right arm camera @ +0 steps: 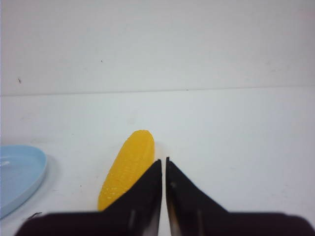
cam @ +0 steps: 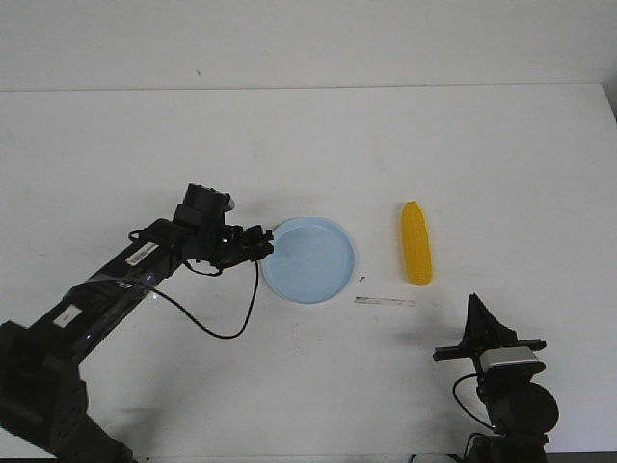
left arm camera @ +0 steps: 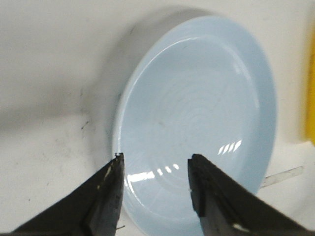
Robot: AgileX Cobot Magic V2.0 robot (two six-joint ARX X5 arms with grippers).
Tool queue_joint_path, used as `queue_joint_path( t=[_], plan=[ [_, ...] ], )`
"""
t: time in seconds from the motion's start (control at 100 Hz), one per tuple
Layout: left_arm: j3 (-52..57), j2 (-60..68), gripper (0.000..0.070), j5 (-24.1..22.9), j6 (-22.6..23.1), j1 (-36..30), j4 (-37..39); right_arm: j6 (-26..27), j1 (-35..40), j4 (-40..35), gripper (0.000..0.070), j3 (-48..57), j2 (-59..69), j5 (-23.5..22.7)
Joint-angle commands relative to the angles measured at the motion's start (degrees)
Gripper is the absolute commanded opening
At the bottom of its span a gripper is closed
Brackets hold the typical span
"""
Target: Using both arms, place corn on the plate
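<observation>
The left end effector (cam: pixel 260 242) is released, its fingers above the left edge of the pale blue plate (cam: pixel 310 260); draw back to the left and leave the plate where it lies. The right end effector (right arm camera: pixel 163 169) is clenched and empty, short of the corn cob (cam: pixel 416 243), which lies on the bench (cam: pixel 482 154) right of the plate.

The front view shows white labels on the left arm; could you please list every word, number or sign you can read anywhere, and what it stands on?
No text is readable in any view.
Two white labels on the left arm: too small and blurred to read.
Pale strip on the table near the corn: no legible marking.
Plate: plain, no print.
Right arm's camera unit: no marking to be made out.
</observation>
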Motion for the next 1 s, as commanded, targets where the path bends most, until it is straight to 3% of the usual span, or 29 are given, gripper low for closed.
queue_joint_path(
  t=[0.0, 0.17, 0.3, 0.42, 0.5, 0.76, 0.83, 0.99],
  plan=[
    [0.79, -0.90, 0.0244, -0.94, 4.94, -0.04, 1.05, -0.42, 0.09, 0.61, 0.0013, -0.07, 0.09, 0.04],
    [-1.49, -6.29, 0.0190, -2.89, 12.20, 0.15, 8.72, -0.42, 0.09, 0.61, 0.0013, -0.07, 0.07, 0.04],
    [-6.25, -11.41, 0.0185, -5.14, 13.18, 1.46, 17.86, -0.44, 0.09, 0.61, 0.0013, -0.07, 0.09, 0.04],
    [-11.56, -16.96, 0.0078, -10.80, 13.25, 3.28, 24.83, -0.42, 0.09, 0.61, 0.0013, -0.07, 0.09, 0.04],
    [-14.91, -20.74, 0.0071, -14.32, 13.75, 4.74, 27.85, -0.42, 0.09, 0.61, 0.0013, -0.07, 0.07, 0.04],
    [-24.87, -33.22, 0.0062, -15.10, 25.18, 11.72, 30.38, -0.44, 0.09, 0.61, 0.0013, -0.07, 0.09, 0.04],
    [-27.36, -36.59, 0.0000, -15.10, 25.81, 13.25, 30.45, -0.44, 0.09, 0.61, 0.0013, -0.07, 0.07, 0.04],
    [-32.22, -43.78, 0.0000, -17.16, 25.77, 15.47, 30.40, -0.42, 0.09, 0.61, 0.0013, -0.07, 0.09, 0.04]
  ],
)
